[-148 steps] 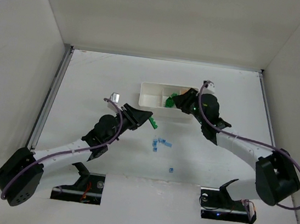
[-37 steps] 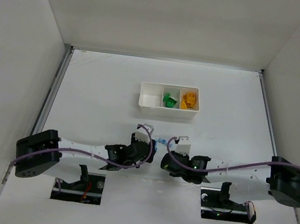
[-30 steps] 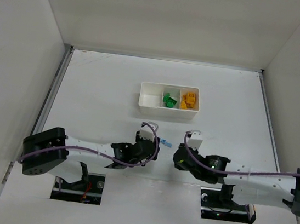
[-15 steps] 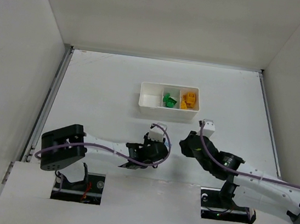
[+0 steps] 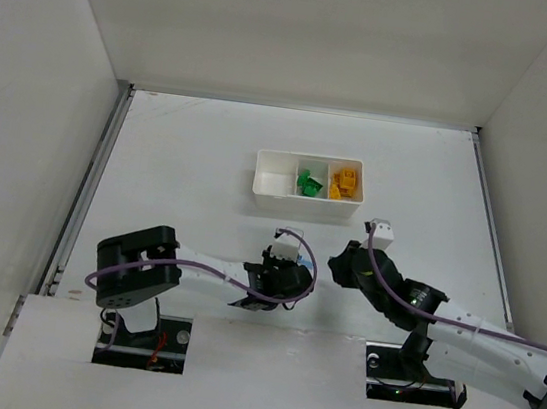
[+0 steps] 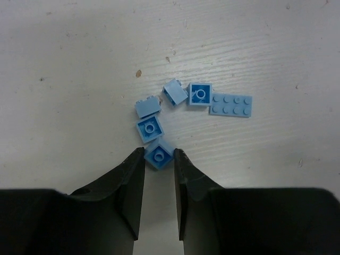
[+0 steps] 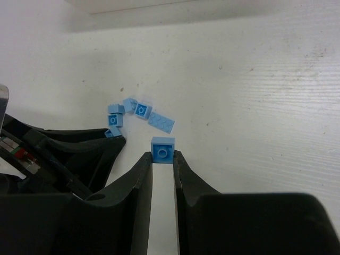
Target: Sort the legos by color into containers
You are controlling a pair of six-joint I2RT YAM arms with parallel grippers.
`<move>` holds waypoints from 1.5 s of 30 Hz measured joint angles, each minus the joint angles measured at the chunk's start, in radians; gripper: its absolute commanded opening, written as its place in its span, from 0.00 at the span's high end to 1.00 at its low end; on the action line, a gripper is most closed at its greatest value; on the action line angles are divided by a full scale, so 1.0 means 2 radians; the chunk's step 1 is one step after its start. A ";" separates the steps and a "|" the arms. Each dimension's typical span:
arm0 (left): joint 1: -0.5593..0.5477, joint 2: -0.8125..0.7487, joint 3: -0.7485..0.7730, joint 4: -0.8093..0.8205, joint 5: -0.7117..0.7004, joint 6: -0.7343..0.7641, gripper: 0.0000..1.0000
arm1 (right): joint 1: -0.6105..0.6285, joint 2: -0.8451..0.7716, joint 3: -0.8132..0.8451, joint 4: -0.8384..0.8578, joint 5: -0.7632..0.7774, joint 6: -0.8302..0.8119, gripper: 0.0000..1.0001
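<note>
The white tray (image 5: 306, 205) holds green legos (image 5: 307, 183) in its middle compartment and orange legos (image 5: 345, 183) in its right one; its left compartment (image 5: 274, 181) shows no bricks. My left gripper (image 6: 159, 154) is down at the table, its fingertips closed against a light blue brick (image 6: 159, 155). Several more light blue bricks (image 6: 150, 128) and a flat blue plate (image 6: 230, 104) lie just beyond it. My right gripper (image 7: 162, 154) is shut on another light blue brick (image 7: 162, 148), held above the table beside that pile (image 7: 133, 112).
In the top view both grippers (image 5: 284, 264) (image 5: 339, 264) sit close together in front of the tray. The left arm's black fingers (image 7: 90, 151) fill the lower left of the right wrist view. The tray's edge (image 7: 159, 8) shows at the top there.
Both arms came back from the tray to the blue pile. The right gripper took a blue brick and moved right and up; the left gripper swung right onto another brick.
</note>
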 measured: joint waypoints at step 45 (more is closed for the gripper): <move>0.196 -0.243 -0.067 0.043 0.051 0.113 0.88 | -0.125 0.460 0.381 0.159 -0.113 -0.141 0.50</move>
